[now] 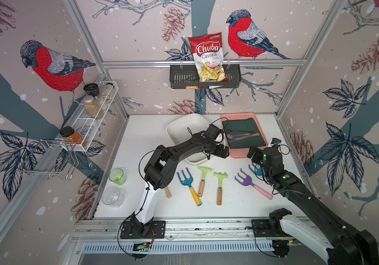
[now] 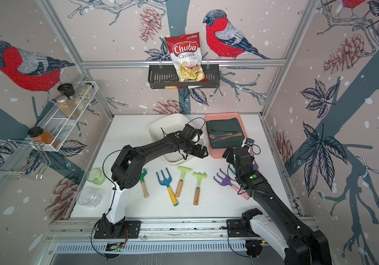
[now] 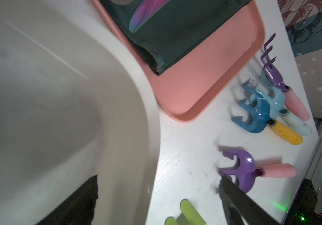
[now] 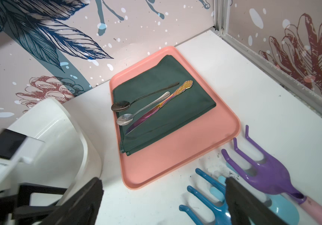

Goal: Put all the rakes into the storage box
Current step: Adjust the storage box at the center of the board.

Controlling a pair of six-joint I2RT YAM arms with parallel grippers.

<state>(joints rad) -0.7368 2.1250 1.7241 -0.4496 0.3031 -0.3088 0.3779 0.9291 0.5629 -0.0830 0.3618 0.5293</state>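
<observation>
The left gripper (image 3: 158, 178) has its jaws wide apart and holds nothing; it hangs over the near right corner of the storage box (image 1: 180, 128), with one finger (image 3: 78, 202) above the box's inside and the other above the table (image 1: 138, 137). The right gripper (image 4: 163, 181) is also spread wide and empty, poised near the near right corner of the pink tray (image 4: 175, 165), above a cluster of blue and purple hand forks at the table's right side. Just near of the box, on the table and outside it, lie the left lime-green rake (image 1: 204, 177) and the right lime-green rake (image 1: 220, 183), side by side with their heads toward the box and their wooden handles pointing near. Which of them is the one to be moved cannot be told. A blue fork with a yellow handle (image 1: 185, 180) lies left of them, and a purple fork with a pink handle (image 1: 247, 181) lies to their right. On the tray, a dark green cloth (image 4: 166, 109) carries two spoons and a knife.
</observation>
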